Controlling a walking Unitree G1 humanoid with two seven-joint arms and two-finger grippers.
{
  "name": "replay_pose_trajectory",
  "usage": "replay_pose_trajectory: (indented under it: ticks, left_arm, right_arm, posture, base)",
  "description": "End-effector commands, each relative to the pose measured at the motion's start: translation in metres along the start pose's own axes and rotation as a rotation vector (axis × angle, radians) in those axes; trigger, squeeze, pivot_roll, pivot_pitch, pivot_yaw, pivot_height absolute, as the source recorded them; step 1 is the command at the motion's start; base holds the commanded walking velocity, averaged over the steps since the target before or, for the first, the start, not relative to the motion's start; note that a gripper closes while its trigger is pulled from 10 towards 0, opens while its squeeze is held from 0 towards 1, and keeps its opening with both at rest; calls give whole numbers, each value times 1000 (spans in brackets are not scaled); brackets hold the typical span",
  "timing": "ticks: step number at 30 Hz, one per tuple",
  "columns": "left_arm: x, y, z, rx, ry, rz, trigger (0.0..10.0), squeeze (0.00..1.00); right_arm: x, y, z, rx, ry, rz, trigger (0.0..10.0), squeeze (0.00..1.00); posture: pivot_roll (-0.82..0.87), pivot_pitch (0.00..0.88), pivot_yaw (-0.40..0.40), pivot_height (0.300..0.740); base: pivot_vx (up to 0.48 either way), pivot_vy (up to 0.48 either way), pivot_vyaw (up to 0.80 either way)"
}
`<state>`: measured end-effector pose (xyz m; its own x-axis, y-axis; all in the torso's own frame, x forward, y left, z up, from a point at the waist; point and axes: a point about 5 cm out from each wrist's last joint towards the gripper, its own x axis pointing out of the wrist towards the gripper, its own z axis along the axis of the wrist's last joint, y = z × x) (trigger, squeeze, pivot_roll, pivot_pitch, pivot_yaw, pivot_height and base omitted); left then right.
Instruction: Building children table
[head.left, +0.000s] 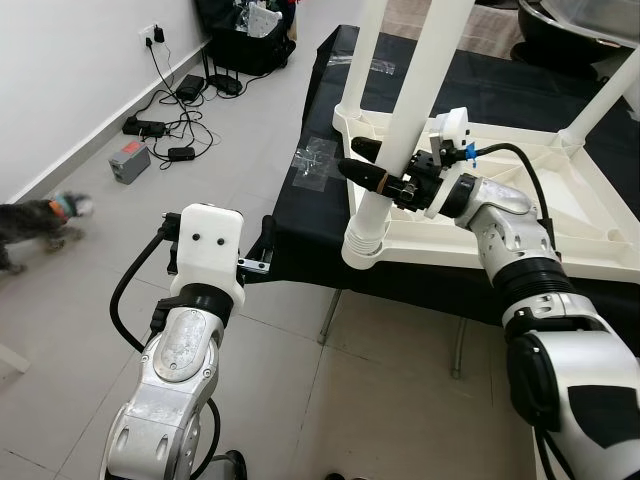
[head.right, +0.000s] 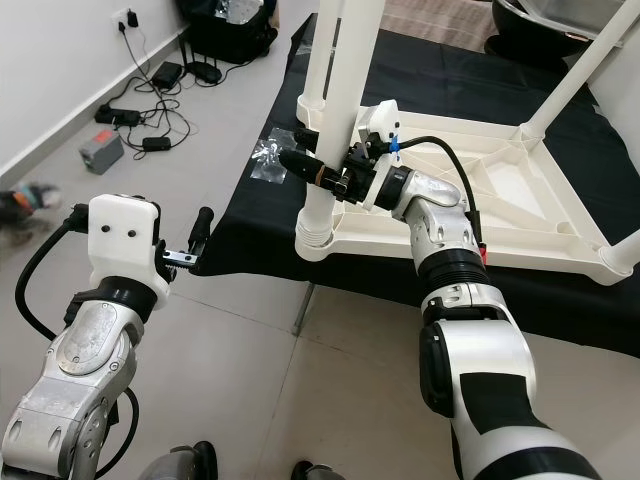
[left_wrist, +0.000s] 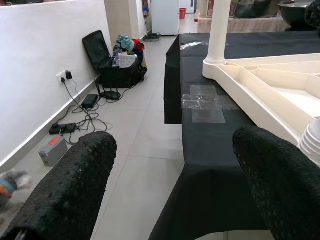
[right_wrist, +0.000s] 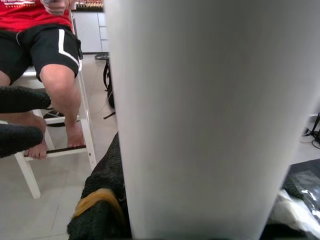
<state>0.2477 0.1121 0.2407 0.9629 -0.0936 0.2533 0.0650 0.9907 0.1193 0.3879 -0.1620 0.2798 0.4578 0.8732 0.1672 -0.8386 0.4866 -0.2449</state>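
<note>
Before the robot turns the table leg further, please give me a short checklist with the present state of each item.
1. Right gripper closed on the near table leg: ok.
2. Leg base sits in the corner socket of the upturned tabletop: ok.
3. Leg fully tightened: cannot tell.
4. Left gripper open, apart from the tabletop: ok.
5. Dog on the floor, away from the arms: ok.

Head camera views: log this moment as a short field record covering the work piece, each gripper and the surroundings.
work piece: white children table, upside down on black-covered table
right gripper: shut on near-corner table leg
left gripper: open, holding nothing, beside the black cover's edge
floor: cables, grey box, small dog
person: seated on a white chair
</note>
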Motion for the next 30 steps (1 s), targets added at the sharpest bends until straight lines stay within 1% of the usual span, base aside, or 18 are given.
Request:
replay_pose_trajectory:
  ticks: [1,5,9,17,25,27,30]
  left_arm:
    - [-2,-1,1,2,4,-4,10000,0]
    - [-2,-2,1,2,3,-5,10000,0]
    - [-1,-1,1,3,2,-3,10000,0]
    - [-2,-2,1,2,4,-3,10000,0]
    - [-1,-2,1,2,4,-4,10000,0]
    - [-1,-2,2,3,4,-3,10000,0]
    - [-1,-1,2,3,2,-3,10000,0]
  right_arm:
    - [-7,-1,-8,4,65,-8,10000,0]
    - [-8,-3,-9,-1,77,-21,10000,0]
    - [-8,-5,-10,-10,92,-68,10000,0]
    - [-9,-8,-10,-12,104,-91,10000,0]
    - [-13,-11,-1,9,58,-85,10000,0]
    - [-16,-13,6,20,32,-65,10000,0]
    - [-16,-13,8,16,34,-46,10000,0]
  posture:
    - [146,243,-127,740]
    - [145,245,-125,740]
    - [146,246,-127,740]
    - [143,251,-127,740]
    - [144,252,-127,740]
    - [144,252,-127,740]
    - [143,250,-125,740]
  base:
    - [0,0,0]
    - [0,0,0]
    - [0,0,0]
    - [0,0,0]
    - [0,0,0]
    - [0,0,0]
    - [0,0,0]
